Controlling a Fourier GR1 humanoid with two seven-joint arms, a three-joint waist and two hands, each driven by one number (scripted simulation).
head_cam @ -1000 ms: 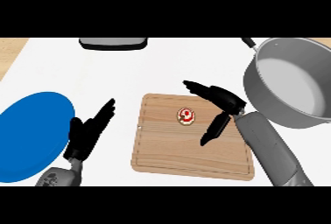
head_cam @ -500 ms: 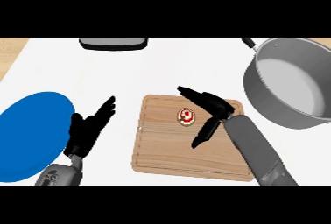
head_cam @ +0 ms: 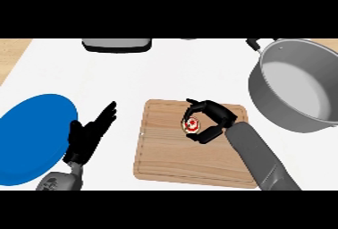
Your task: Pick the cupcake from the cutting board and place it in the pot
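Cupcake (head_cam: 191, 124) sat on the cutting board (head_cam: 191, 165), near the board's far edge and a little left of its middle, red and white on top. From my station I saw my right hand (head_cam: 214, 120) wrapped about it: one dark digit arched over its far side, another hooked under its near side, palm to its right. Those fingers were curled close round the cupcake, though I could not tell whether they actually touched it. It looked to lie on the wood, not lifted.

My right forearm (head_cam: 259, 157) ran from the lower right across the board's right part. The pot (head_cam: 290, 85), grey and wide-mouthed, stood on the white table (head_cam: 178, 71) to the right of the board and farther away, its rim near the board's far right corner.

My left hand (head_cam: 89, 136) rested open to the left of the board, fingers straight and pointing away, holding nothing. It lay just beside a blue plate (head_cam: 30, 138), its inner part overlapping the plate's right rim. A dark tray-like thing (head_cam: 117, 44) sat at the far edge, partly cut off.
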